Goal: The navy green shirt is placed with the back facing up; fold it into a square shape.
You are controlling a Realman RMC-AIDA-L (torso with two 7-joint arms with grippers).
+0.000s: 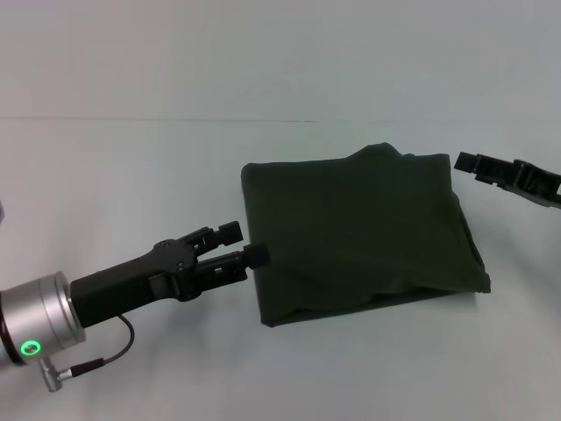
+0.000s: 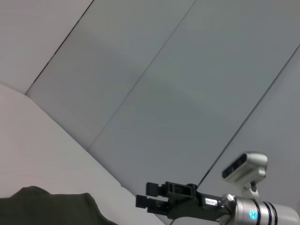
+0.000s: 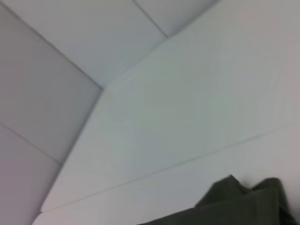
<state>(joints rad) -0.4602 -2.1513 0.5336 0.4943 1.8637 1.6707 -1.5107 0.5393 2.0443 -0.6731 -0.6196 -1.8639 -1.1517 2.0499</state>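
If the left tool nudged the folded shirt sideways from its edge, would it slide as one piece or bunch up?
Probably bunch up. The shirt is soft cloth in loose layers, with a bump at the far edge and a gaping near fold, so the top layer would likely shift first. It looks light and floppy, so a lift from one edge would likely unfold it. The left tool sits at its edge.

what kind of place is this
Probably a lab or test bench for robots: a bare white table, plain panelled walls, and only a folded navy green shirt between the left claw and right claw.
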